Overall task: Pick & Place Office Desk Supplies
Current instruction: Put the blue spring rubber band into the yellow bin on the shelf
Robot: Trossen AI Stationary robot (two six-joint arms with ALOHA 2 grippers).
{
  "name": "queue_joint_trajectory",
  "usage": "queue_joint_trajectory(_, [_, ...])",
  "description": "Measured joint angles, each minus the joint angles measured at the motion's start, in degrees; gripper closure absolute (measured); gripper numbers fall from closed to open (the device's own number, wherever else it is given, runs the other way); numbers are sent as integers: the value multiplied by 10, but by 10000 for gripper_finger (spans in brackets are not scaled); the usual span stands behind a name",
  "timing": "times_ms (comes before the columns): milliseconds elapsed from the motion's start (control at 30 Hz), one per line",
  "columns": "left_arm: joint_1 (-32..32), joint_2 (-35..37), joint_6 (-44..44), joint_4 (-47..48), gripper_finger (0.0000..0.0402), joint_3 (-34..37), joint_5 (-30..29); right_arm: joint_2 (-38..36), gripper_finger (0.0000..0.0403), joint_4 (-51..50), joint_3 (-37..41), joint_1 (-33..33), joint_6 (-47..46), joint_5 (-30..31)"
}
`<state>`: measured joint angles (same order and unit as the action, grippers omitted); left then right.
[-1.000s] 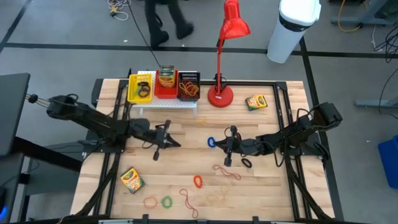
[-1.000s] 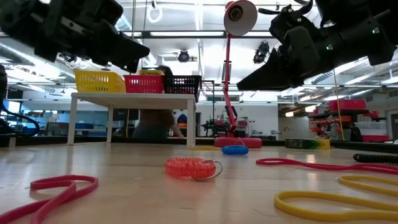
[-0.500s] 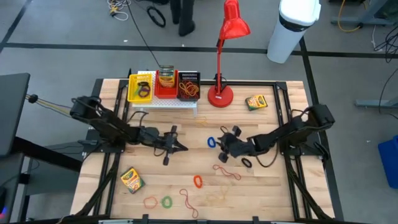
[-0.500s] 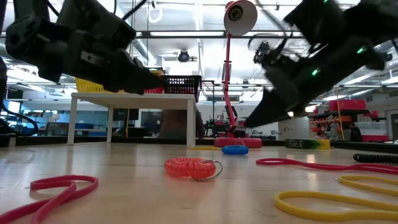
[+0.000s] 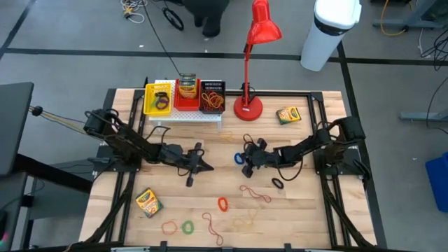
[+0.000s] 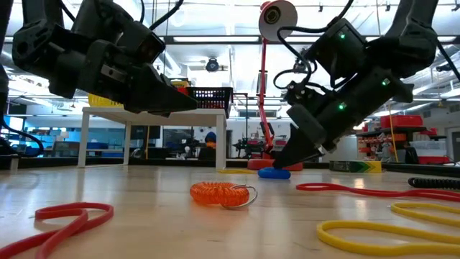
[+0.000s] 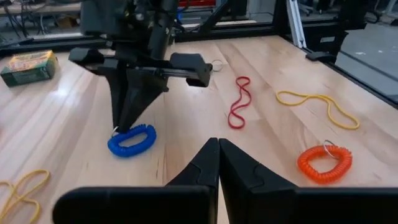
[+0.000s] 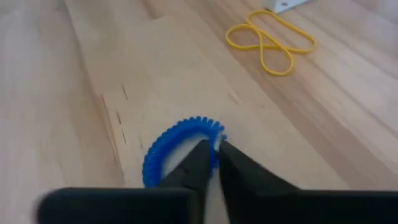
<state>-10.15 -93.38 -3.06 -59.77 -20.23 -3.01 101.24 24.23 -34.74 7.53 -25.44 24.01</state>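
The right gripper [image 5: 245, 158] is down at mid-table on the blue coil band [image 5: 239, 159], fingertips nearly pinched together over its far rim, probably so it can lift it by the edge. The left gripper [image 5: 198, 164] hovers just left of it, clenched and empty, likely just waiting its turn.

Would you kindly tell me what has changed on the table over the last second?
The right gripper has come down from above the wooden table onto the blue coiled loop, its fingertips closing at the loop's rim; whether it is gripped is unclear. The left gripper, shut and empty, moved slightly toward the middle. The loop, crayon boxes and other bands stayed put.
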Motion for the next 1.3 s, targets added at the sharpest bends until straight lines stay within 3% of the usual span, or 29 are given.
queue_joint_trajectory(100, [0, 0, 26, 4, 391, 0, -1, -2, 391, 6, 0, 4, 20, 4])
queue_joint_trajectory(233, [0, 0, 37, 4, 371, 0, -50, -5, 391, 34, 0, 22, 63, 30])
queue_joint_trajectory(533, [1, -13, 105, -23, 254, 0, -124, -5, 399, 91, -53, 107, 238, 163])
queue_joint_trajectory(733, [1, -97, 136, -124, 167, -33, -121, -5, 400, 92, -72, 131, 297, 205])
queue_joint_trajectory(900, [0, -169, 142, -153, 129, -90, -147, -5, 401, 98, -72, 132, 312, 200])
queue_joint_trajectory(1067, [0, -187, 125, -153, 152, -119, -150, -5, 401, 99, -72, 132, 318, 200])
queue_joint_trajectory(1167, [0, -182, 120, -148, 205, -116, -151, -5, 401, 102, -72, 132, 318, 199])
queue_joint_trajectory(1300, [-2, -170, 99, -147, 305, -105, -152, -5, 400, 107, -72, 132, 318, 182])
